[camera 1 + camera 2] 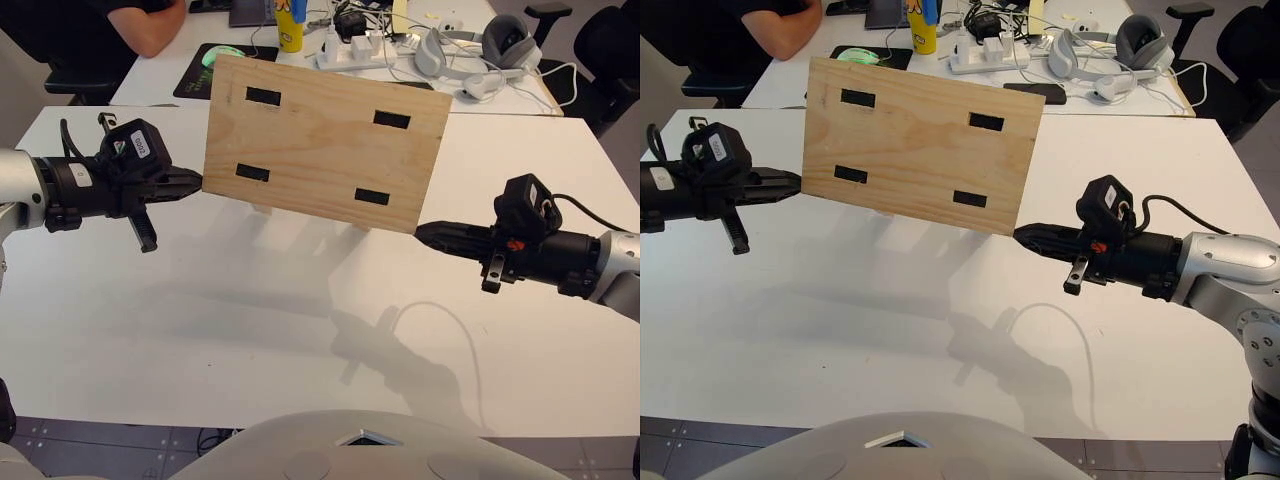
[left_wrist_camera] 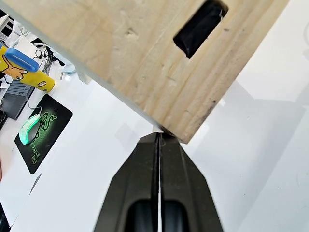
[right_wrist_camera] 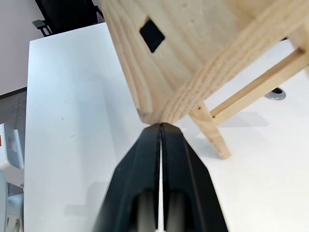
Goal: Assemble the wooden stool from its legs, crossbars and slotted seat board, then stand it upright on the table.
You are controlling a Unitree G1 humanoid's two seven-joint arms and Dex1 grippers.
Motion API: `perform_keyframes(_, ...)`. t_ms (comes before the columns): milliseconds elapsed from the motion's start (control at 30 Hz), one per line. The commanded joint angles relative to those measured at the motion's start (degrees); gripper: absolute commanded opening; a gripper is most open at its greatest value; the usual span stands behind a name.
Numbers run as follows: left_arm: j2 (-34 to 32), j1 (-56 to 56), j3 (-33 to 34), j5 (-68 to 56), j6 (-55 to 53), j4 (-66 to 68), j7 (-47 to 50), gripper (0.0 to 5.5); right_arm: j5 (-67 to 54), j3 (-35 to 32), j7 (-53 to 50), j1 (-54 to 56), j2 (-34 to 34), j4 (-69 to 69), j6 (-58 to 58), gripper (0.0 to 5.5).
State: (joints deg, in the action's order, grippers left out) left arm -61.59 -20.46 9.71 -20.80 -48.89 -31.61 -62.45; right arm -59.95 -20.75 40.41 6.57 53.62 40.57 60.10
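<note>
The slotted seat board (image 1: 320,140) is light plywood with several black slots. It stands tilted above the white table (image 1: 300,320), its face toward me. Short ends of wooden legs (image 1: 358,226) show under its near edge. A leg (image 3: 212,130) and a crossbar (image 3: 256,87) sit beneath the board in the right wrist view. My left gripper (image 1: 198,183) is shut, its tip against the board's lower left corner (image 2: 171,130). My right gripper (image 1: 420,232) is shut too, its tip touching the lower right corner (image 3: 154,113).
Behind the table stands a second desk with a yellow bottle (image 1: 290,25), a black mouse pad (image 1: 205,70), a white power strip (image 1: 355,50), headphones (image 1: 505,40) and cables. The near half of the white table is bare.
</note>
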Motion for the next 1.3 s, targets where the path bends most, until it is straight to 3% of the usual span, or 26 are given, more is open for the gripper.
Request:
perform_keyframes(33,2.76,-3.64,-1.64,-7.56,3.43,-1.78,-4.12,0.00,-7.39,0.78,0.37,5.74,-0.96,1.23,-1.81,0.01)
perform_keyframes(300,3.99,-6.82,-2.83,-5.77,4.07,1.99,-2.51,0.00,-3.38,1.96,-2.21,8.52,-2.41,-3.10,-3.64,0.01)
perform_keyframes(567,0.80,4.68,-5.08,-1.77,8.00,2.09,-3.32,0.00,15.00,9.05,1.80,-2.11,1.56,-5.90,-12.29,0.01)
perform_keyframes(700,1.96,3.52,-2.69,0.09,13.17,11.02,-0.79,0.00,19.73,9.27,2.31,-4.55,0.17,-9.28,-16.40,0.01)
perform_keyframes(800,4.31,2.82,-1.30,6.46,23.91,22.81,6.26,0.00,26.81,11.14,-0.95,-4.42,-2.06,-14.27,-21.80,0.01)
perform_keyframes(967,20.52,-0.92,5.50,9.68,37.89,38.46,30.05,0.00,35.65,12.22,-17.05,1.98,-16.59,-25.34,-29.10,0.01)
perform_keyframes(1133,39.07,-7.61,5.65,9.51,43.03,45.79,49.87,0.00,44.20,11.04,-37.06,13.22,-30.92,-40.12,-35.71,0.01)
perform_keyframes(1300,45.61,-16.67,3.05,15.57,49.98,55.38,61.41,0.00,45.93,10.34,-40.04,20.51,-36.64,-45.82,-44.57,0.01)
